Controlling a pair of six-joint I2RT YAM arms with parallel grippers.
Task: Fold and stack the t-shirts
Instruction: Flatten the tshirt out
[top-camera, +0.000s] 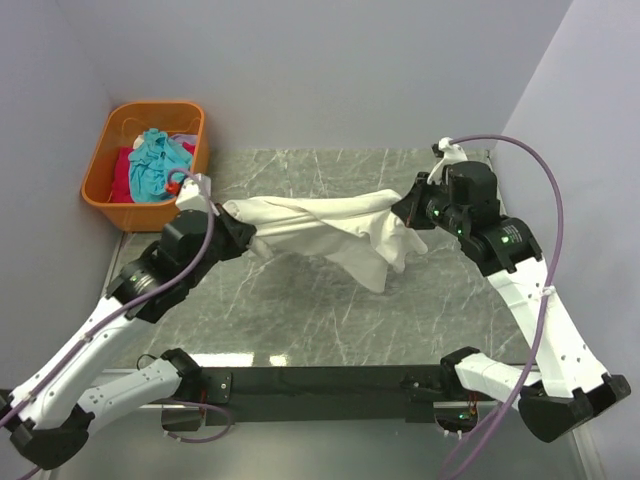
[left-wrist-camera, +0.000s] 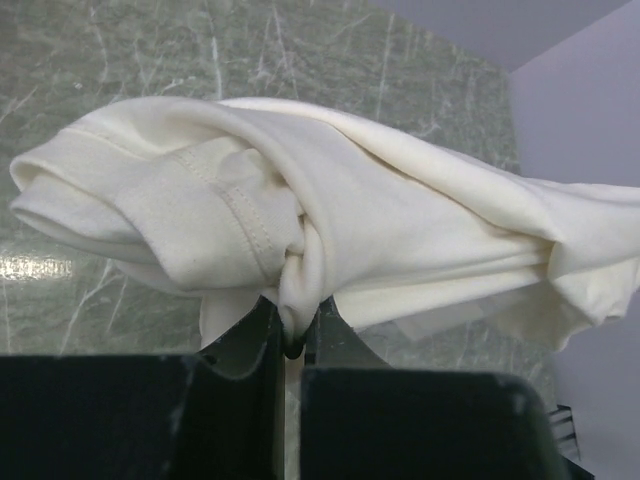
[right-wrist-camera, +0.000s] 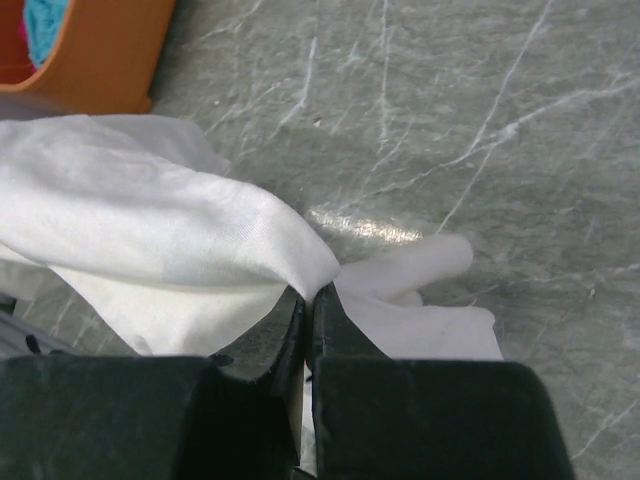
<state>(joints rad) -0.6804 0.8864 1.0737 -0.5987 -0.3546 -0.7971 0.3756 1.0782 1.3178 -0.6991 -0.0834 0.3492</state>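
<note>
The large cream t-shirt (top-camera: 320, 225) hangs bunched between my two grippers, over the middle of the marble table (top-camera: 330, 320). My left gripper (top-camera: 235, 232) is shut on its left end. In the left wrist view a twisted fold of the cream shirt (left-wrist-camera: 380, 220) sits pinched in the left gripper (left-wrist-camera: 292, 315). My right gripper (top-camera: 408, 212) is shut on the right end, where a loose part droops towards the table. The right wrist view shows the cloth (right-wrist-camera: 150, 220) nipped at the tips of the right gripper (right-wrist-camera: 311, 295). A teal t-shirt (top-camera: 155, 165) and a red one (top-camera: 122, 175) lie in the basket.
The orange plastic basket (top-camera: 100, 165) stands at the back left corner against the wall, just behind my left gripper; its corner shows in the right wrist view (right-wrist-camera: 100, 60). Grey walls close in the table at the left, back and right.
</note>
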